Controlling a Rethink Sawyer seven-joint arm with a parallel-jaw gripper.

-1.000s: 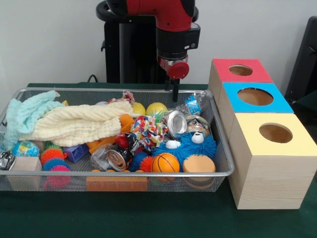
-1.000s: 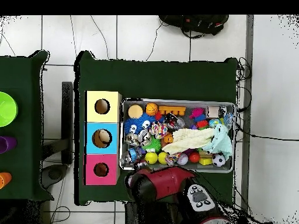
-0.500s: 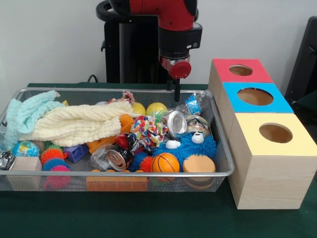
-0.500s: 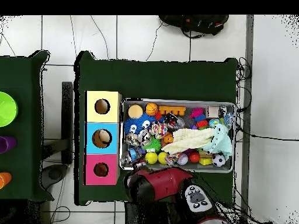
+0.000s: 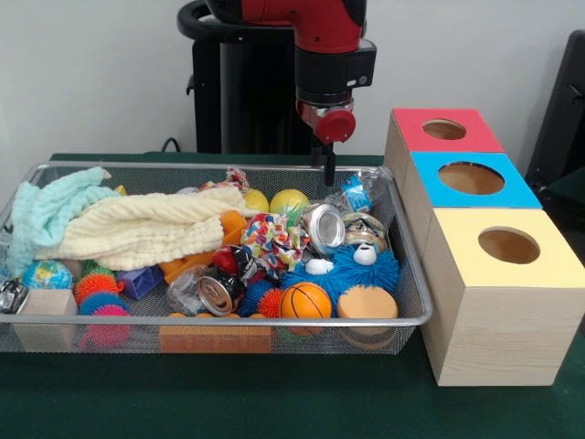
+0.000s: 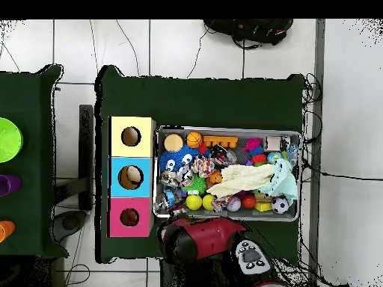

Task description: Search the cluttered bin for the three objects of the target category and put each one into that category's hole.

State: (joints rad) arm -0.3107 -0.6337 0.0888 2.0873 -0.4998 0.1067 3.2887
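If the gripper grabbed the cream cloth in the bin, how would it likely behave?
The cream cloth lies in soft folds draped over other toys, so it would probably sag and trail rather than lift stiffly. It looks light. Its far edge lies against the yellow balls, so pulling might nudge them.

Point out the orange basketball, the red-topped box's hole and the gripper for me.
Orange basketball (image 5: 305,300), front view, middle of the ball.
Red-topped box's hole (image 5: 444,129), front view, centre of the dark opening.
Gripper (image 5: 328,174), front view, the dark tip below the red wrist.

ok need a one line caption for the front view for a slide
Sawyer's gripper hangs over the far rim of the cluttered wire bin, beside the box with the red-topped hole.
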